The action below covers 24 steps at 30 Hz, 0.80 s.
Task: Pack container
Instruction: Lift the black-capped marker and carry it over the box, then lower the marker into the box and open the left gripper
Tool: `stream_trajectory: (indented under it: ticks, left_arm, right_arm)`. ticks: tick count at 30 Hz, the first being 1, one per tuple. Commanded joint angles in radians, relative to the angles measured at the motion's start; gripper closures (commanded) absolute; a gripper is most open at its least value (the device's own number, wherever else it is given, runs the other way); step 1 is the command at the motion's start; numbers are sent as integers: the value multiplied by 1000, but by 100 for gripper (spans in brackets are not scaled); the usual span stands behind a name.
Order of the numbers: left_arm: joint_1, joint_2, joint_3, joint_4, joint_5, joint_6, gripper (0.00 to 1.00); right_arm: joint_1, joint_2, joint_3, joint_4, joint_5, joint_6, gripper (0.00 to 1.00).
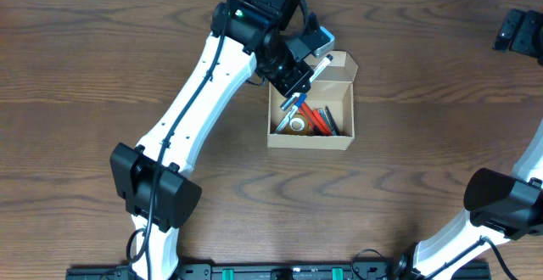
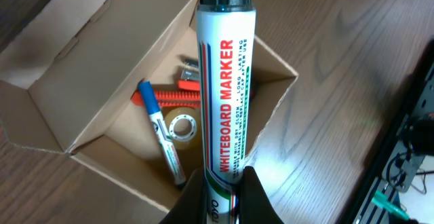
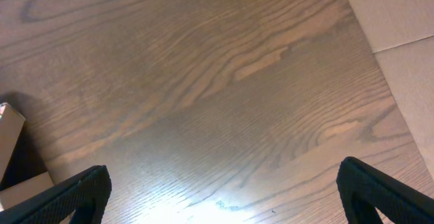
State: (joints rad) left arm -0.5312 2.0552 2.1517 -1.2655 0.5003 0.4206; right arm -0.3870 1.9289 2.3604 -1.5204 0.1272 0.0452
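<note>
Dark wood-grain table (image 1: 102, 51) fills the scene, with the container (image 1: 341, 138), a small plain cardboard box, standing open near the middle of its far half, flap lid folded back. Over the box's far left corner, the left gripper (image 2: 224, 187) is clamped on a whiteboard marker (image 2: 227, 81), white-barrelled with red lettering and a dark cap; the marker slants above the open box and over its inner wall. Inside, on the box floor, lie a blue-capped marker (image 2: 161, 139), a roll of clear tape (image 2: 184, 129) just beside it, and a red-orange comb-like piece (image 2: 173, 96) behind them; smaller bits at the back are too dim to identify. Well away at the table's right edge, the right gripper (image 3: 224, 197) hangs over bare wood with its fingers spread wide and nothing between them, a corner of cardboard showing at the left of its view.
</note>
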Motion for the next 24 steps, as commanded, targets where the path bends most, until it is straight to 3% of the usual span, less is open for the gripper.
stream_trajectory:
  ticks: [1,7,24]
  left_arm:
    - [13,81,22,-19,24,51,94]
    - [13,195,23,-51,27,55,94]
    - [13,258,23,-66,220,127,94]
  right_arm:
    - [-2,-4,-2,2,3,14,1]
    - [-2,-4,-2,2,3,14,1]
    - [-2,-4,-2,2,3,14,1]
